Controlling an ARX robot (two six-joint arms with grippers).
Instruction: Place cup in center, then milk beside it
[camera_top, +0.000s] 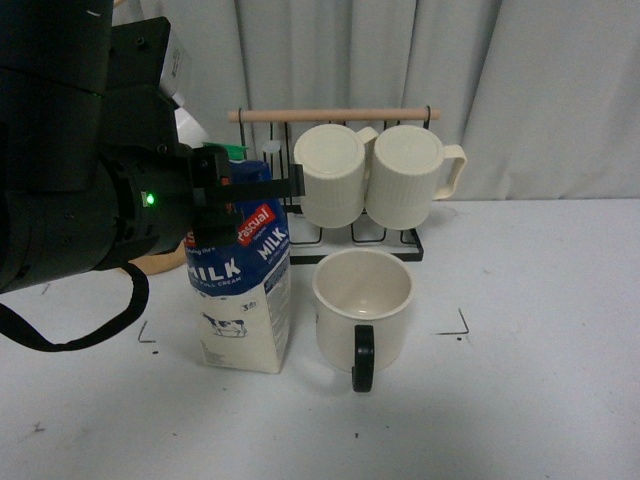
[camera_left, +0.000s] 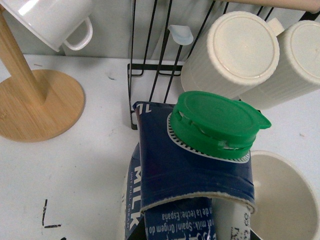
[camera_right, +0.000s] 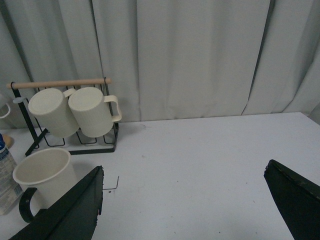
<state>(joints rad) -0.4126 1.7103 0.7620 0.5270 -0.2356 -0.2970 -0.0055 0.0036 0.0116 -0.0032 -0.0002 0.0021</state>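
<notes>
Our right gripper (camera_right: 185, 205) hovers over bare table with its fingers spread wide. The cup (camera_top: 362, 305) stands at the center (camera_top: 435, 290) between black corner marks (camera_top: 457, 325), handle toward us. The milk (camera_top: 238, 300) stands upright just left of it. Our left gripper (camera_top: 250, 185) sits at the carton's top, pinching it. Ribbed mugs (camera_top: 335, 175) hang behind.

rack (camera_top: 330, 115) close behind cup (camera_top: 362, 300) and milk (camera_top: 240, 300), bare table (camera_top: 540, 330) right of cup
</notes>
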